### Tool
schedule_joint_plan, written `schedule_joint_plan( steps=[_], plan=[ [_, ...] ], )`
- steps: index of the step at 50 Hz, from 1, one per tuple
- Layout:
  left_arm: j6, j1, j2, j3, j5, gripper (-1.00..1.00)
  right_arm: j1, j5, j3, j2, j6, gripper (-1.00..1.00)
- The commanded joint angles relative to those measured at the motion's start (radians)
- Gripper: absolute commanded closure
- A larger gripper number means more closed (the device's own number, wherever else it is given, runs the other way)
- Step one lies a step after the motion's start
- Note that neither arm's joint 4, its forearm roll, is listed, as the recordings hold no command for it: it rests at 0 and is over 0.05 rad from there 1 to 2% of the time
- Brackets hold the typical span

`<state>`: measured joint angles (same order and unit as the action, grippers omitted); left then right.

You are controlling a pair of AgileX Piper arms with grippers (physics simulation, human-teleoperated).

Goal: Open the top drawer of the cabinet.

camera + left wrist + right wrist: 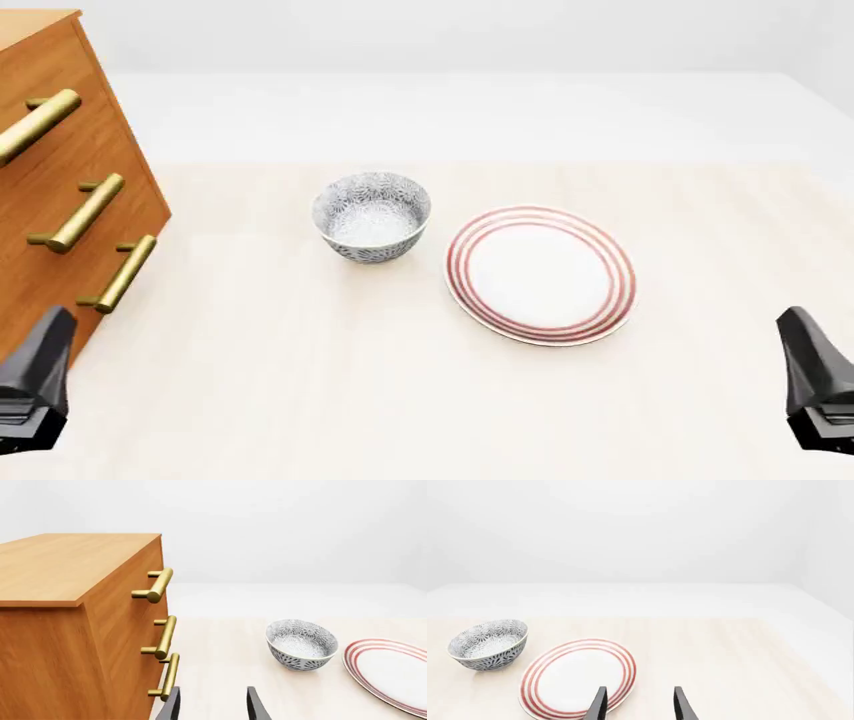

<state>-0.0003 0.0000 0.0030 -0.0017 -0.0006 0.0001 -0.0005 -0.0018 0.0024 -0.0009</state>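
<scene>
The tall orange-brown wooden cabinet [54, 180] is recorded at the left edge of the front frame on the pale worktop [334, 400], all three drawers shut; the top drawer [34, 95] is at upper left, its brass cylindrical bar handle [34, 125] lying along the drawer front. The left gripper [212, 705], fingers spread and empty, is logged at lower left, below and nearest that handle. The right gripper [639, 705], likewise spread, is noted at lower right, well apart, to the right of a red-ringed white plate [541, 275] and a blue-patterned ceramic bowl [372, 215].
</scene>
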Motion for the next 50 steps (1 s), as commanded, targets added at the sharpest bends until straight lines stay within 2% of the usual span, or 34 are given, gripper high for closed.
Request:
schedule_joint_plan(
  steps=[1, 22, 30, 41, 45, 49, 50],
  plan=[
    [-0.001, 0.0, 0.005, -0.003, -0.001, -1.0, 0.0, 0.0, -0.004, 0.005, -0.001, -1.0],
    [0.001, -0.006, -0.002, -0.005, -0.001, -1.0, 0.0, 0.003, -0.003, 0.001, -0.003, -1.0],
    [0.025, -0.01, -0.003, -0.021, -0.003, -1.0, 0.0, 0.003, -0.003, 0.001, -0.003, -1.0],
    [0.134, -0.018, 0.002, -0.063, 0.07, -1.0, 0.0, 0.003, -0.003, 0.0, -0.003, -1.0],
    [0.241, -0.023, 0.115, -0.076, -0.002, -1.0, 0.0, 0.003, -0.003, 0.001, -0.003, -1.0],
    [0.293, -0.021, 0.148, -0.094, -0.007, -1.0, 0.0, 0.003, -0.003, 0.001, -0.003, -1.0],
    [0.335, -0.027, 0.171, -0.111, -0.007, -1.0, 0.0, 0.003, -0.003, 0.001, -0.003, -1.0]
  ],
)
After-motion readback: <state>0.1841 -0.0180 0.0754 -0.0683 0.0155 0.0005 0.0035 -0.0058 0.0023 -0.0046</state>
